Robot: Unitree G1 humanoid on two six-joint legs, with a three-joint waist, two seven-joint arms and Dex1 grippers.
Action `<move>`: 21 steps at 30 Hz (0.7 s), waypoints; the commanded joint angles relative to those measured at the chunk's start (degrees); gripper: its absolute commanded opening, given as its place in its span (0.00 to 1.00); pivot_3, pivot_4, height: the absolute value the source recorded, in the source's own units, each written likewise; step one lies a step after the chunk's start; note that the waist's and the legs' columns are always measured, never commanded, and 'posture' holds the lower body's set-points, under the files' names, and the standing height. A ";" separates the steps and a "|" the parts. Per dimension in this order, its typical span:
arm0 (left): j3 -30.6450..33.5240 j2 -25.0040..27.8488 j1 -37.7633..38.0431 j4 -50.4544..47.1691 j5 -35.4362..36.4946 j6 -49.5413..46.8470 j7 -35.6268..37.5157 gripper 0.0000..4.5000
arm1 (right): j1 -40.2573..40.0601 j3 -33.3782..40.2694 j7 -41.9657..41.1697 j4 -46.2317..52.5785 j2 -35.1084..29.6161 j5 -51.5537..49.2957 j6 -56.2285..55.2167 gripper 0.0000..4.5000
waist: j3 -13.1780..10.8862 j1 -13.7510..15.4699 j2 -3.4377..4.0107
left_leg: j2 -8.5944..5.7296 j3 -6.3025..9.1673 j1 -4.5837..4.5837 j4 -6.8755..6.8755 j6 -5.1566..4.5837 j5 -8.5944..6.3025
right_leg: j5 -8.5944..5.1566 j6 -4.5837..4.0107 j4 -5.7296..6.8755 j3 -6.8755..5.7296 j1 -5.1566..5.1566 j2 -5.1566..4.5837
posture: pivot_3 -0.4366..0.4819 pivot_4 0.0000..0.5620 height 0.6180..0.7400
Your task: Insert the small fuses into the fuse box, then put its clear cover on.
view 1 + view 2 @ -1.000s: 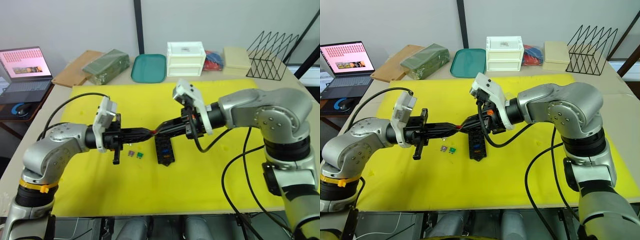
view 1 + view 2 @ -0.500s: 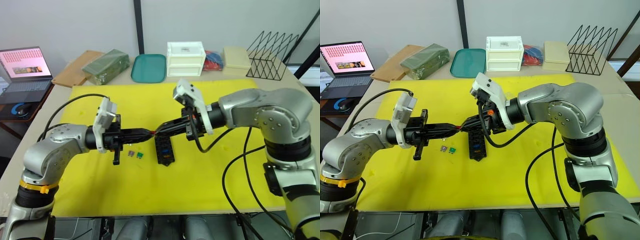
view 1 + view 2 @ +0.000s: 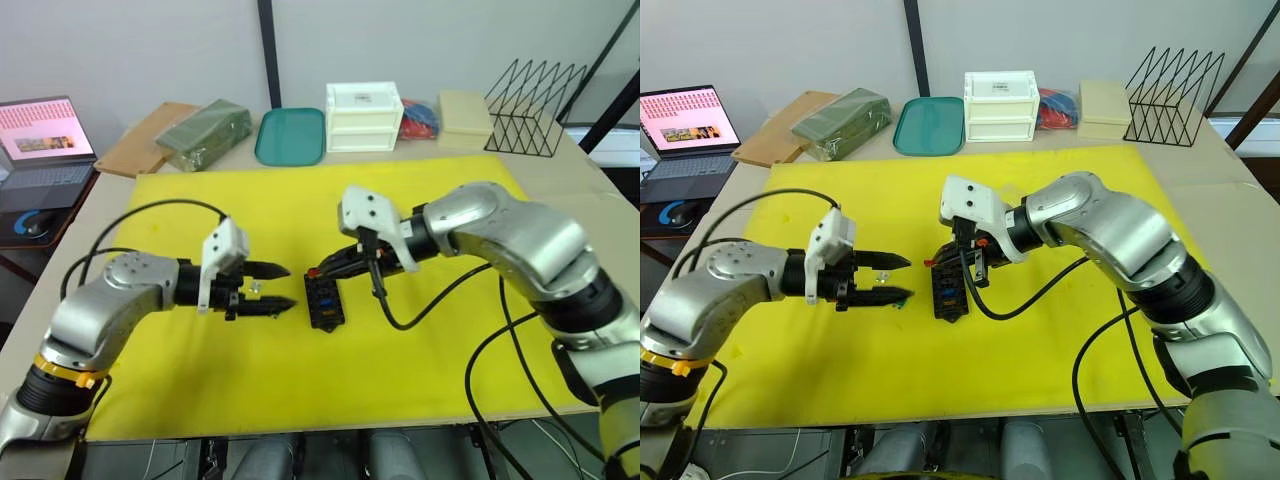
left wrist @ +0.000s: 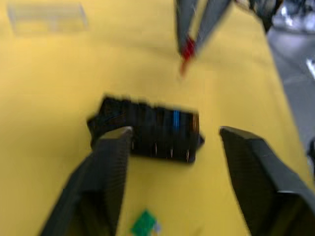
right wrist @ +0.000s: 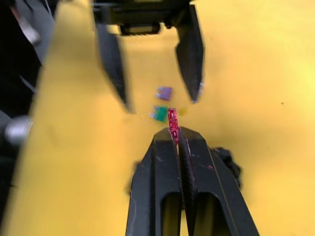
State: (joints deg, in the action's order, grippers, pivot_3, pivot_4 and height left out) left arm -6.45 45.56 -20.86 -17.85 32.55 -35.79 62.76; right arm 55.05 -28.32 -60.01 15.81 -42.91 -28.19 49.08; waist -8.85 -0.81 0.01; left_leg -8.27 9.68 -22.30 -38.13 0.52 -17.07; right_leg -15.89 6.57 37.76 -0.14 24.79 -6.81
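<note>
The black fuse box [image 3: 323,300] lies mid-mat on the yellow mat [image 3: 420,340], with a blue fuse [image 4: 175,120] in one slot. My right gripper [image 3: 316,272] hovers just above the box's far end, shut on a red fuse [image 5: 173,125] that sticks out past its tips. My left gripper [image 3: 275,287] is open, left of the box and pointing at it. A purple fuse [image 5: 165,92] and a green fuse [image 5: 159,113] lie on the mat between and under its fingers [image 5: 192,59]. The clear cover [image 4: 47,12] lies on the mat beyond the box.
Along the back edge stand a green block [image 3: 200,135], a teal tray [image 3: 290,135], a white drawer box [image 3: 364,117] and a black wire rack [image 3: 535,95]. A laptop [image 3: 45,140] sits on a side table at far left.
My left gripper has opened, let go of the red fuse and drawn back left. The right gripper keeps the fuse and has dropped towards the box. The camera has shifted.
</note>
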 commanded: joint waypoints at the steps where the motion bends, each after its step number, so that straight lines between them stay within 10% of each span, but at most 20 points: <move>1: -1.07 -0.37 0.23 0.89 -3.09 4.25 1.10 0.93 | -0.11 -2.29 -4.52 -3.73 0.72 6.55 -9.55 0.00 | 0.00 0.04 0.00 | 0.00 0.00 0.00 0.00 0.00 0.00 | 0.00 0.00 0.00 0.00 0.00 0.00 | 0.48 0.27 1.00; 21: -3.27 -3.12 -0.03 3.74 -9.05 9.59 2.77 0.99 | -4.47 -2.12 -11.56 -8.03 3.35 15.30 -13.89 0.00 | 0.00 0.06 0.00 | -0.01 0.03 -0.09 -0.04 0.00 0.00 | 0.00 0.00 0.01 0.00 0.06 0.00 | 0.48 0.27 1.00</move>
State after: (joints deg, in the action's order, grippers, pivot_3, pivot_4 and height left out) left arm -10.10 42.21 -20.68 -13.54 23.65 -26.96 65.17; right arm 50.54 -32.55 -71.58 6.89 -40.15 -13.16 34.92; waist -8.85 -0.75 0.00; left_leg -8.28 9.70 -22.39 -38.17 0.52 -17.06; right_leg -15.89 6.57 37.77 -0.14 24.85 -6.81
